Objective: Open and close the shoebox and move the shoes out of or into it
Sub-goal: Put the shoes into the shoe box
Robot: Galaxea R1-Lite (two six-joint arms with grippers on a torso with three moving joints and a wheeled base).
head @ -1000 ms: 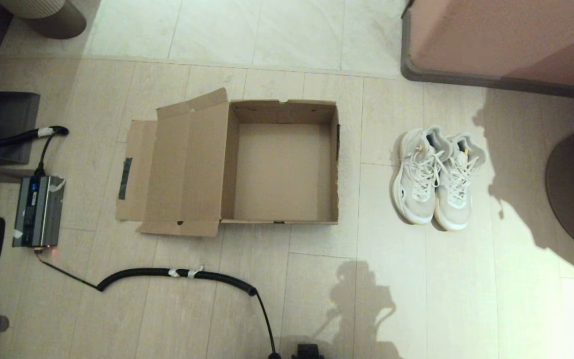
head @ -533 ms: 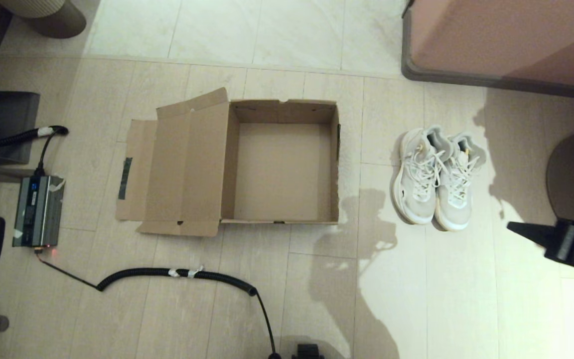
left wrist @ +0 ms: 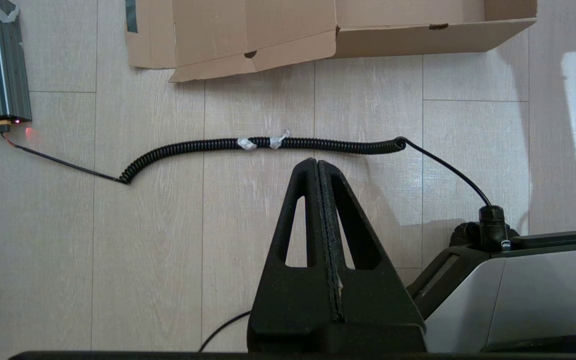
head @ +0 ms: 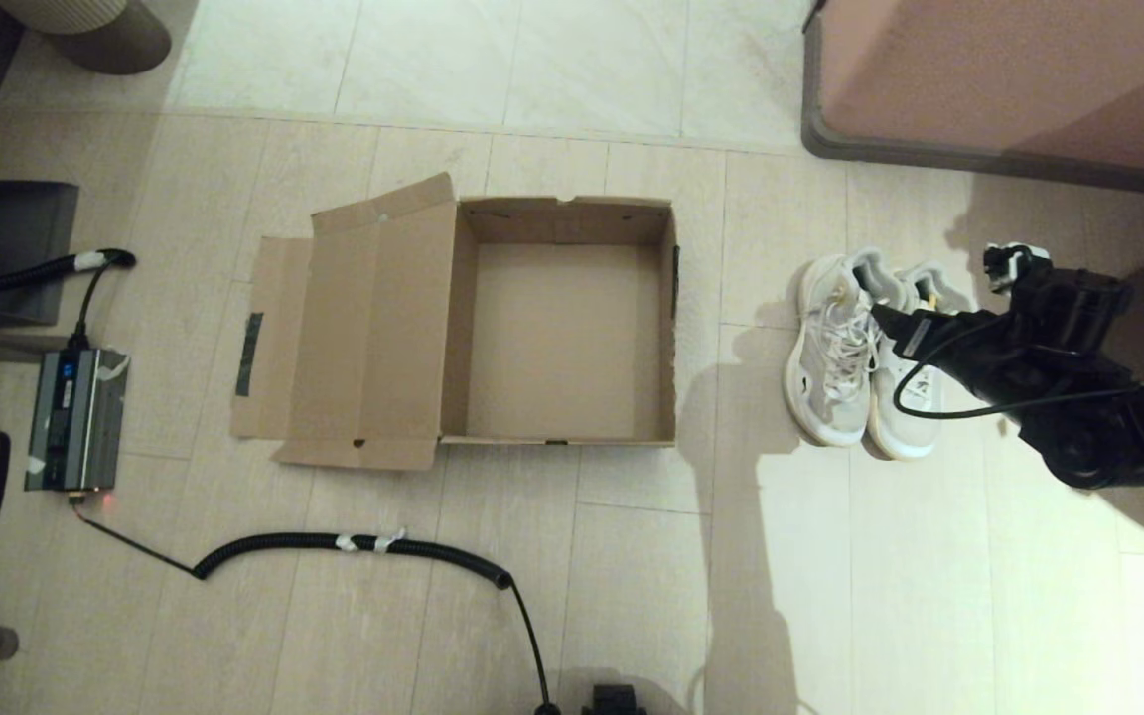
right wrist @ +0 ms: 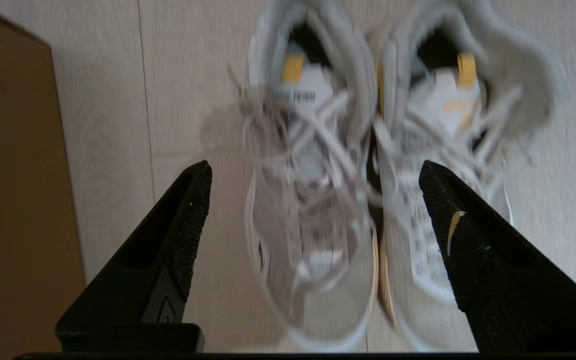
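shoes (right wrist: 348, 200) apparently below spread right gripper (right wrist: 313, 170) fingers (right wrist: 193, 210)

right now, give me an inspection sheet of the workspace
Surface: pale tiled floor.
Job's things: shoebox open and empty, lid folded flat to the robot's left; shoes paired side by side to its right.
Clutter: grey power unit.
Grippers: right gripper open above the shoes, not touching; left gripper shut, parked.
Cables: coiled black cable in front of the shoebox.
Surroundings: pink furniture at the far right.
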